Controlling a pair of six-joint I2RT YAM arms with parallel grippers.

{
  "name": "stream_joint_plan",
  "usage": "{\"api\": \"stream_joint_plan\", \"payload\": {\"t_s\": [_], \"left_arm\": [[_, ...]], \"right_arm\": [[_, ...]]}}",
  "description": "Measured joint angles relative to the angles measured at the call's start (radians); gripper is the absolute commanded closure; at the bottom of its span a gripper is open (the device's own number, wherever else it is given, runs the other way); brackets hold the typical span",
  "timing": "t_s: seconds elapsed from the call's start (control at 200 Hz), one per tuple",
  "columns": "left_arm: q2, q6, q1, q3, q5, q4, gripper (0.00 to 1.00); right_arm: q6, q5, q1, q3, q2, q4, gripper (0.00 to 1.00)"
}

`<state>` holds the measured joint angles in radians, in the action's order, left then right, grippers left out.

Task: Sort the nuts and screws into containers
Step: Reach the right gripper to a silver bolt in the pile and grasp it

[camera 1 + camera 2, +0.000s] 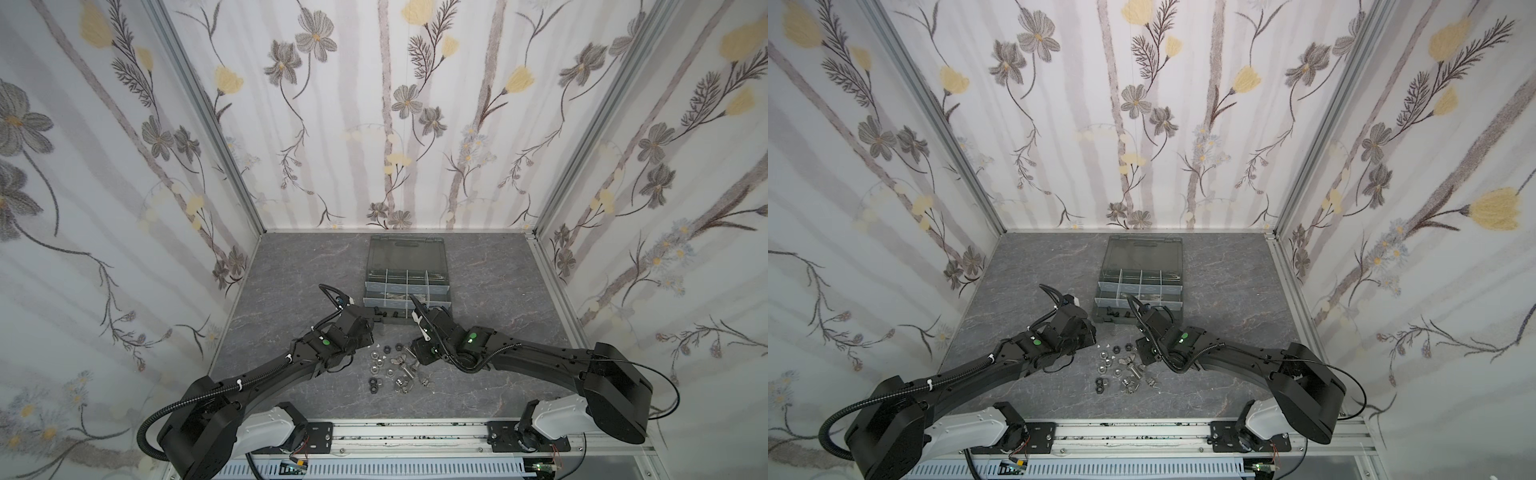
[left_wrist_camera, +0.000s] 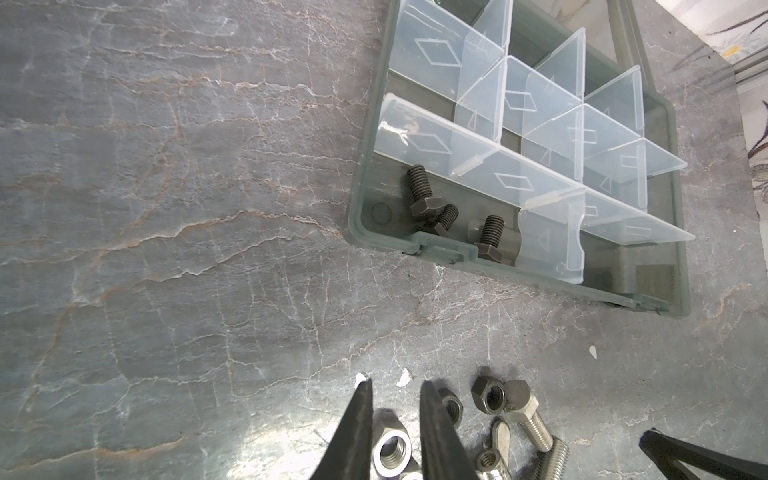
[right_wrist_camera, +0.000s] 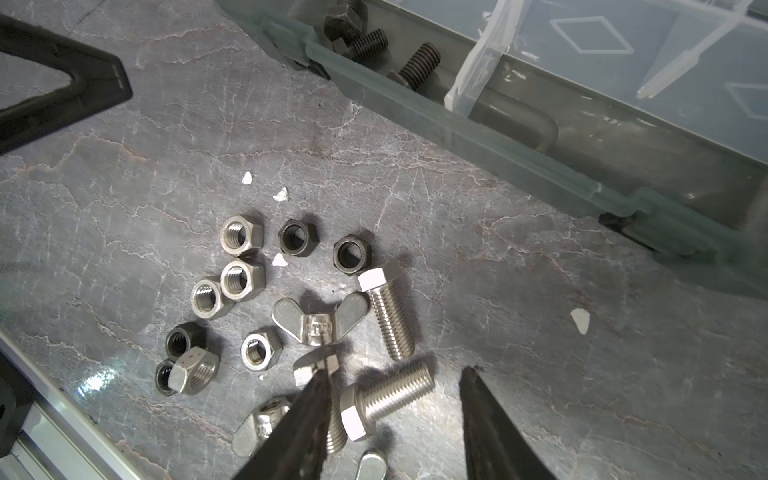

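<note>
Left gripper (image 2: pixel 397 382): the jaws stood a narrow gap apart and held nothing. It hovered above the table (image 1: pixel 291 291) at the edge of the loose pile nearest the case.
Right gripper (image 3: pixel 395 370): the jaws were spread wide and gripped nothing. One fingertip was just beside a wing nut, and a silver bolt lay on the table between the fingers.
Organiser case (image 1: pixel 405 239): it lay at the back of the table with its lid folded flat behind it, and pale partitions split it into cells (image 2: pixel 552 124).
Black screws (image 2: pixel 422 195): three lay together in the near left corner cell, as both wrist views showed.
Silver bolts (image 3: pixel 390 320): at least two lay loose on the table, in front of the case and between the two arms.
Silver hex nuts (image 3: pixel 241 235): five lay in the same pile, two of them touching.
Black nuts (image 3: pixel 297 237): four were in the pile, two side by side at the end nearest the case.
Wing nut (image 3: pixel 318 322): it lay on the table just beside a bolt, with more near the right fingers.
</note>
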<state>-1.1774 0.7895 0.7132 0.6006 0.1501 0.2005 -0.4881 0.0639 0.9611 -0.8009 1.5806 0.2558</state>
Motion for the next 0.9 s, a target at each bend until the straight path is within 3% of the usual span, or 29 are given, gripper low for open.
{"api": "stream_joint_plan", "payload": {"t_s": [0.365, 0.899], "left_arm": [[0.010, 0.005, -0.001, -0.012, 0.005, 0.000, 0.76], [0.003, 0.007, -0.001, -0.012, 0.008, 0.000, 0.76]], "right_arm": [[0.026, 0.009, 0.014, -0.035, 0.104, 0.007, 0.51], [0.063, 0.041, 0.025, -0.102, 0.238, 0.010, 0.66]]}}
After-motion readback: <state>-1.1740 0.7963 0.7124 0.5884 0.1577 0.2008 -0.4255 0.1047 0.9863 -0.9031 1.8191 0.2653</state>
